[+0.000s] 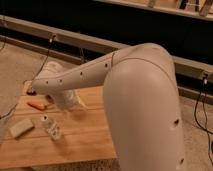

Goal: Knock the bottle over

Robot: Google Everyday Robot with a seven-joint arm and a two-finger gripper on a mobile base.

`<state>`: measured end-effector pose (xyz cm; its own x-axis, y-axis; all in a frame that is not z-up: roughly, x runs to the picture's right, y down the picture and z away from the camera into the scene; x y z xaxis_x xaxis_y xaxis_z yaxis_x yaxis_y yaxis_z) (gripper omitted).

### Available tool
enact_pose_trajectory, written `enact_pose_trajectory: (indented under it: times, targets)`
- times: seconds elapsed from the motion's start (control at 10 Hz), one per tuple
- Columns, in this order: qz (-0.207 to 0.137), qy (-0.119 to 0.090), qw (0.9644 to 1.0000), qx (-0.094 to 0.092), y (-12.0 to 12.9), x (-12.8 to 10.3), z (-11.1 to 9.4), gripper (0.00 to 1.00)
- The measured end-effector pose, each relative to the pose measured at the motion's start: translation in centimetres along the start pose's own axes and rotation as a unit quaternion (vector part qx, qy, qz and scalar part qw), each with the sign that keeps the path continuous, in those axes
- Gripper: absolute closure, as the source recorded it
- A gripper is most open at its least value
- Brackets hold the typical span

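Observation:
The bottle (50, 127) is small and clear-whitish with a white cap. It stands on the wooden table (85, 135) at the front left, leaning slightly. My gripper (71, 103) hangs from the white arm (85, 75), well above the table. It is behind and to the right of the bottle, about a bottle-length away and not touching it.
A flat pale sponge-like block (20, 128) lies left of the bottle. An orange marker-like stick (36, 105) lies behind it. A dark object (31, 91) sits at the table's far left corner, partly hidden by the arm. My large white arm housing (145, 110) covers the table's right side.

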<state>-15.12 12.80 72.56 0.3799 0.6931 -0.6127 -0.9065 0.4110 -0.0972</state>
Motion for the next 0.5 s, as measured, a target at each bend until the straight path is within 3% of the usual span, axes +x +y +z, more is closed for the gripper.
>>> enact_pose_trajectory:
  times: [0.2, 0.5]
  targets:
    - [-0.012, 0.002, 0.9999, 0.008, -0.1, 0.9, 0.8, 0.35]
    - [0.006, -0.004, 0.9995, 0.029, -1.8, 1.1, 1.2, 0.35]
